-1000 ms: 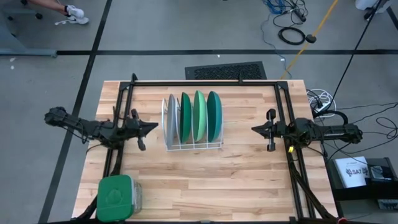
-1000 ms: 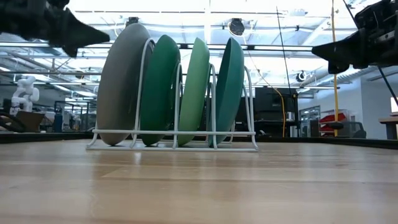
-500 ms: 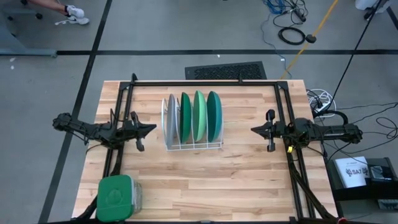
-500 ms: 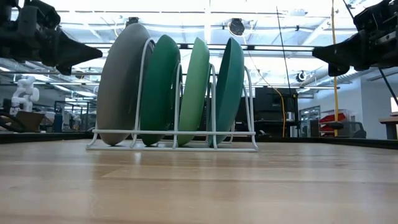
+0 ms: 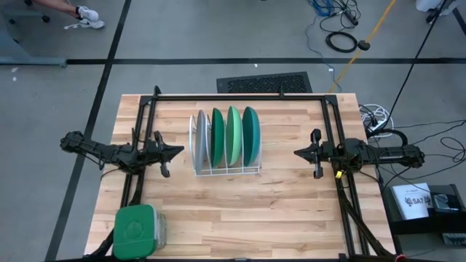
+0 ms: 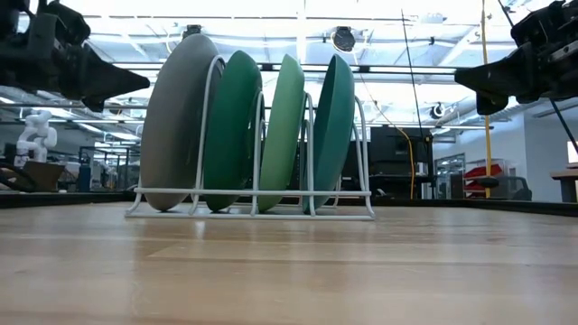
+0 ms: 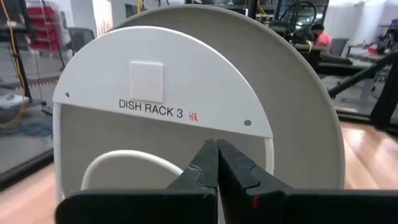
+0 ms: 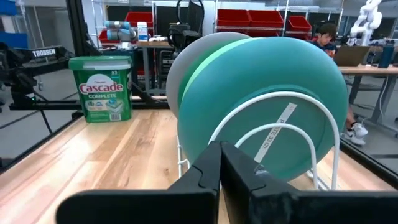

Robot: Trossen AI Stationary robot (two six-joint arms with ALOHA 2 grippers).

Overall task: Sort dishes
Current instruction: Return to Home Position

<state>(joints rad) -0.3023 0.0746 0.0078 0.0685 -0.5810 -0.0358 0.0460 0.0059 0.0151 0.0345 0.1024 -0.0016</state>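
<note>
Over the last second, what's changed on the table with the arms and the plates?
The left gripper sank a little beside the dish rack, shut and empty. The right gripper barely moved, also shut. All four plates stayed upright in the rack; the green container stayed put.

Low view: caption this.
Grey plate, dark green plate, mint plate and teal plate stand in the rack; left gripper, right gripper hover shut alongside.

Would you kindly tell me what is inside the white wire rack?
Four plates stand on edge in the rack: grey plate, dark green plate, mint plate, teal plate. Each covers most of the next one's face.
</note>
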